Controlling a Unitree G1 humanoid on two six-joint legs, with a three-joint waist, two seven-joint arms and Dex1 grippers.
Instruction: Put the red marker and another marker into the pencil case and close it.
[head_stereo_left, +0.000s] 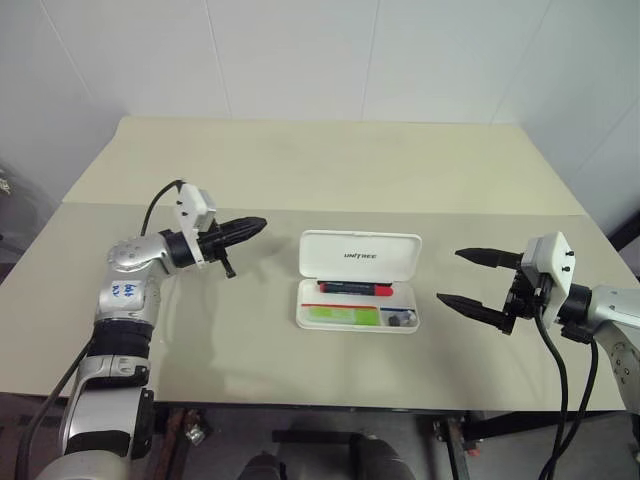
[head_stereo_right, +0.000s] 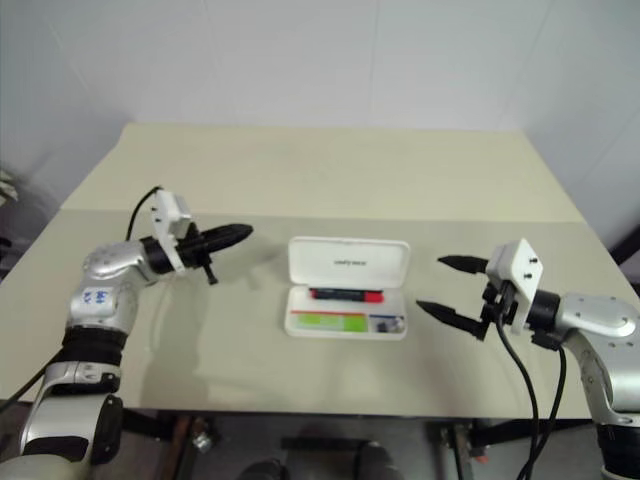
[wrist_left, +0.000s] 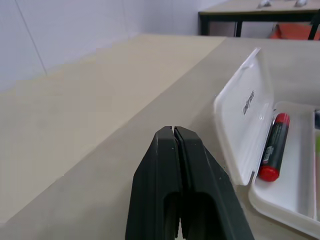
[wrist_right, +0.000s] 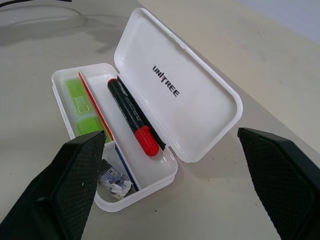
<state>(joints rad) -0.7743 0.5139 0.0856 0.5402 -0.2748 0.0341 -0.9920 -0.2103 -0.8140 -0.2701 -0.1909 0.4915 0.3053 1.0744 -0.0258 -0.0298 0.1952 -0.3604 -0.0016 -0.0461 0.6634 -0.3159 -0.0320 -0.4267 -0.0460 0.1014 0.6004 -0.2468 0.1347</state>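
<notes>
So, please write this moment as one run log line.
pencil case: open | red marker, green marker: inside | left pincer: shut, empty | right pincer: open | lid: not closed

The left arm is held bent at the elbow, its left end effector (head_stereo_left: 252, 226) pointed level and toward the right, with both black fingers pressed together (nothing is gripped between them). The right end effector (head_stereo_left: 463, 278) is aimed leftward, slightly downward, its two fingers spread wide apart and empty.
</notes>
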